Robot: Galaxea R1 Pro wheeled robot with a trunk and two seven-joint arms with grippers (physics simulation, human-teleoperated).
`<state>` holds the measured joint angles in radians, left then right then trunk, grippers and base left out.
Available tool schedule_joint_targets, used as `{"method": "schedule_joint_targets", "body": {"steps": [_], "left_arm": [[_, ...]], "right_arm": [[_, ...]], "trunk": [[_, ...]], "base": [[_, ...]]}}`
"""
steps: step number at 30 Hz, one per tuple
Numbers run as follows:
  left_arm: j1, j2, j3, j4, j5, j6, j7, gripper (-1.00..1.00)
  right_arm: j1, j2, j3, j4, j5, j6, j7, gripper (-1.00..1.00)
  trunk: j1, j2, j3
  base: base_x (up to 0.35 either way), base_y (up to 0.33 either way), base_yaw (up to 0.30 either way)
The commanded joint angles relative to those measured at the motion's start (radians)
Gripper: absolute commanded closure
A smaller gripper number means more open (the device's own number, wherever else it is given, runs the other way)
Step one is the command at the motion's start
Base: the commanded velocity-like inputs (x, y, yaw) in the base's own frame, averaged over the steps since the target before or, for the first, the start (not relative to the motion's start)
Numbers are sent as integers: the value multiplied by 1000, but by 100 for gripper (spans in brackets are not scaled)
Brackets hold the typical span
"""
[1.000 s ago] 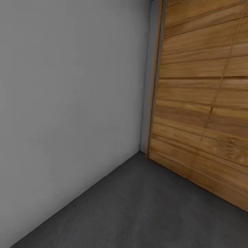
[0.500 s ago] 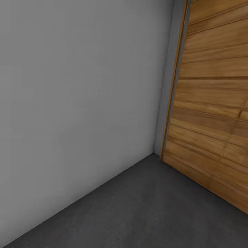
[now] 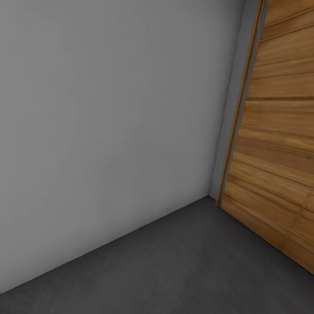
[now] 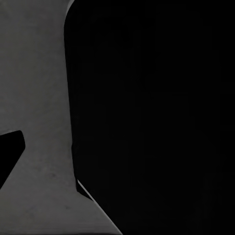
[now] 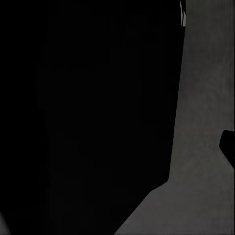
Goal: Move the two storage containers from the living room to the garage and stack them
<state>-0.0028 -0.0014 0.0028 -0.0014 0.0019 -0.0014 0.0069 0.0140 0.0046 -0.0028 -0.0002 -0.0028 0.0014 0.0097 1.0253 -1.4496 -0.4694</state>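
The two storage containers are out of view. The head view faces a corner of the garage, where dark grey concrete floor (image 3: 183, 270) meets a plain grey-white wall (image 3: 109, 122) and a door of horizontal wooden planks (image 3: 279, 144). In the left wrist view a large black shape (image 4: 152, 112) covers most of the picture, with grey floor (image 4: 39, 88) beside it and a small dark tip (image 4: 9, 156) at the edge. The right wrist view is much the same: a black mass (image 5: 88, 112), grey floor (image 5: 200, 161) and a dark tip (image 5: 228, 147) at the edge.
The wall and the plank door meet at a corner (image 3: 216, 198) with a thin wooden frame strip (image 3: 240, 109). Open concrete floor stretches from that corner toward me.
The whole head picture has shifted: the corner and the door now sit further right and lower, so the camera has turned left. Nothing in the room has moved.
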Motion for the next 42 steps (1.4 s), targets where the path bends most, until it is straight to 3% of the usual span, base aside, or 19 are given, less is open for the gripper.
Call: {"method": "schedule_joint_targets", "body": {"steps": [1, 33, 42], "left_arm": [[0, 0, 0, 0, 0, 0, 1, -100], [0, 0, 0, 0, 0, 0, 0, -100], [0, 0, 0, 0, 0, 0, 1, -100]], "right_arm": [[0, 0, 0, -1, 0, 0, 1, -100], [0, 0, 0, -1, 0, 0, 1, -100], [0, 0, 0, -1, 0, 0, 1, -100]], "trunk": [[0, 0, -1], [0, 0, -1], [-35, 63, 28]], "base": [[-133, -220, 291], [-13, -72, 291], [0, 0, 291]]}}
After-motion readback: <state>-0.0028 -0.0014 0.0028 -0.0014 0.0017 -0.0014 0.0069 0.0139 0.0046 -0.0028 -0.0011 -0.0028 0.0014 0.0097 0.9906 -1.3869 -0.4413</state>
